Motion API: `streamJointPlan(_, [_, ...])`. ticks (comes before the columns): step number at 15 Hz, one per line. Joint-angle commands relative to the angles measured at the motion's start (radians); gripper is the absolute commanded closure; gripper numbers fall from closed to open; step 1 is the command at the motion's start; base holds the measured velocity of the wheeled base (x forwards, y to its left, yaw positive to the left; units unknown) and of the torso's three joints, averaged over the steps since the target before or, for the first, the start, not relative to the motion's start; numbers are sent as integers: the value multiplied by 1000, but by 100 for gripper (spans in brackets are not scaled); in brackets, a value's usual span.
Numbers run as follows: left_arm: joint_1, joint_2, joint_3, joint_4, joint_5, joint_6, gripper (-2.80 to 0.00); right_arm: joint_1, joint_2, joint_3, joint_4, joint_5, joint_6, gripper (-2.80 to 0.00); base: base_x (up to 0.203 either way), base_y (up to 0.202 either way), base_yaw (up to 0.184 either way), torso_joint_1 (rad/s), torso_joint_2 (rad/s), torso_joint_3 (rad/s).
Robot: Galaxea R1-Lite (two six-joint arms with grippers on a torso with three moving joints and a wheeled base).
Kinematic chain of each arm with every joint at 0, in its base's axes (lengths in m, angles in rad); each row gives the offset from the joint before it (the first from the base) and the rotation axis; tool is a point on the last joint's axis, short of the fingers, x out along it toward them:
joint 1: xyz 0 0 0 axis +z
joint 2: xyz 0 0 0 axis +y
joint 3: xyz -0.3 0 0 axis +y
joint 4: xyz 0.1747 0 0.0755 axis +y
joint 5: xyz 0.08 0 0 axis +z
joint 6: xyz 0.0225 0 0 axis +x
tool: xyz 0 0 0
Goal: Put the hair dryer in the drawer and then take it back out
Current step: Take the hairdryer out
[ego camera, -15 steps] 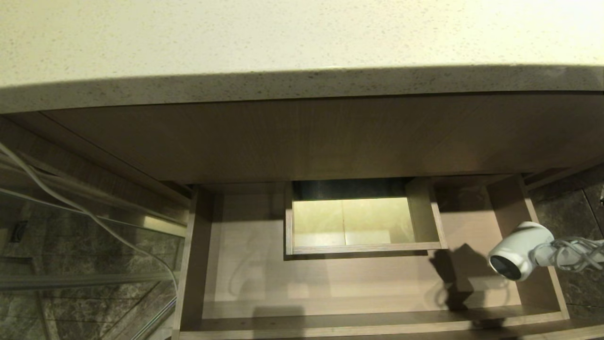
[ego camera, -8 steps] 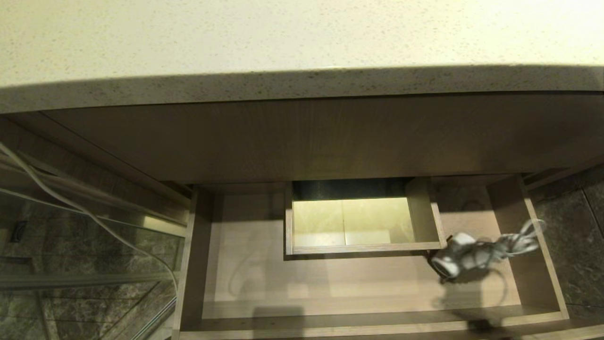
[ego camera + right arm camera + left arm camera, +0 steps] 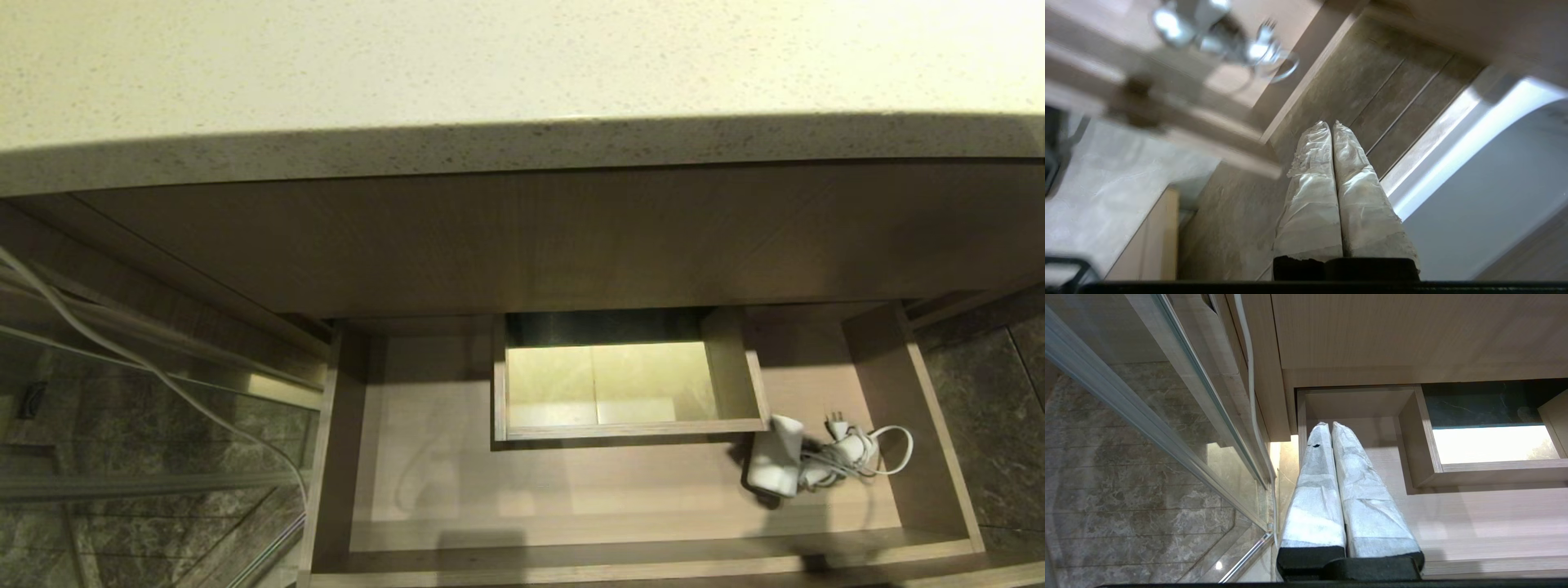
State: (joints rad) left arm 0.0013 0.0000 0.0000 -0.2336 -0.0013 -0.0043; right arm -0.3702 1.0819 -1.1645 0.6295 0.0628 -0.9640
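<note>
The small white hair dryer (image 3: 775, 467) lies on the floor of the open wood-grain drawer (image 3: 571, 490), at its right end, just off the front right corner of the boxed notch (image 3: 629, 429). Its white cord (image 3: 861, 451) is bundled around the handle, with a loop sticking out to the right. No gripper touches it. My right gripper (image 3: 1329, 122) is shut and empty, hanging over the dark floor tiles outside the drawer's right wall (image 3: 1310, 73); the hair dryer (image 3: 1171, 20) shows blurred beyond it. My left gripper (image 3: 1327, 424) is shut and empty, parked over the drawer's left end (image 3: 1474, 522).
A speckled countertop (image 3: 490, 65) overhangs the tall wood-grain vanity panel (image 3: 571, 237) behind the drawer. A glass panel with a white cable (image 3: 122, 359) stands to the left. Marble floor tiles (image 3: 996, 408) lie to the right, with a pale ledge (image 3: 1474, 134) past my right gripper.
The hair dryer was up in the air at the drawer's right wall; it has come down and leftward and now rests on the drawer floor with its cord still bundled at the handle.
</note>
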Motion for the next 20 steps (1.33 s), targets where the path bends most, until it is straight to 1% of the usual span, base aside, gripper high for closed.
streamJointPlan(1, [0, 0, 40, -1, 0, 0, 0, -1, 21, 8, 81, -26, -4, 0, 0, 0, 0, 0, 0, 0])
streamJointPlan(2, [0, 0, 40, -1, 0, 0, 0, -2, 49, 5, 139, -50, 3, 0, 0, 0, 0, 0, 0, 0])
streamJointPlan(4, [0, 0, 40, -2, 0, 0, 0, -4, 127, -12, 242, -67, 23, 0, 0, 0, 0, 0, 0, 0])
streamJointPlan(6, [0, 0, 40, -1, 0, 0, 0, -12, 238, -56, 282, -70, 53, 0, 0, 0, 0, 0, 0, 0])
streamJointPlan(8, [0, 0, 40, -1, 0, 0, 0, -16, 364, -109, 296, -69, 83, 0, 0, 0, 0, 0, 0, 0])
streamJointPlan(10, [0, 0, 40, -1, 0, 0, 0, -18, 484, -147, 295, -57, 96, 0, 0, 0, 0, 0, 0, 0])
streamJointPlan(12, [0, 0, 40, -1, 0, 0, 0, -26, 589, -171, 286, -8, 98, 0, 0, 0, 0, 0, 0, 0])
streamJointPlan(13, [0, 0, 40, -1, 0, 0, 0, -42, 634, -211, 283, 7, 90, 0, 0, 0, 0, 0, 0, 0])
streamJointPlan(14, [0, 0, 40, -1, 0, 0, 0, -52, 677, -252, 285, 19, 75, 0, 0, 0, 0, 0, 0, 0])
streamJointPlan(15, [0, 0, 40, -1, 0, 0, 0, -61, 717, -279, 288, 60, 55, 0, 0, 0, 0, 0, 0, 0])
streamJointPlan(16, [0, 0, 40, -1, 0, 0, 0, -73, 743, -285, 289, 158, 31, 0, 0, 0, 0, 0, 0, 0])
streamJointPlan(17, [0, 0, 40, -1, 0, 0, 0, -90, 779, -286, 288, 214, -8, 0, 0, 0, 0, 0, 0, 0])
streamJointPlan(19, [0, 0, 40, -3, 0, 0, 0, -126, 846, -295, 280, 239, -131, 0, 0, 0, 0, 0, 0, 0])
streamJointPlan(20, [0, 0, 40, -1, 0, 0, 0, -137, 874, -305, 275, 244, -156, 0, 0, 0, 0, 0, 0, 0])
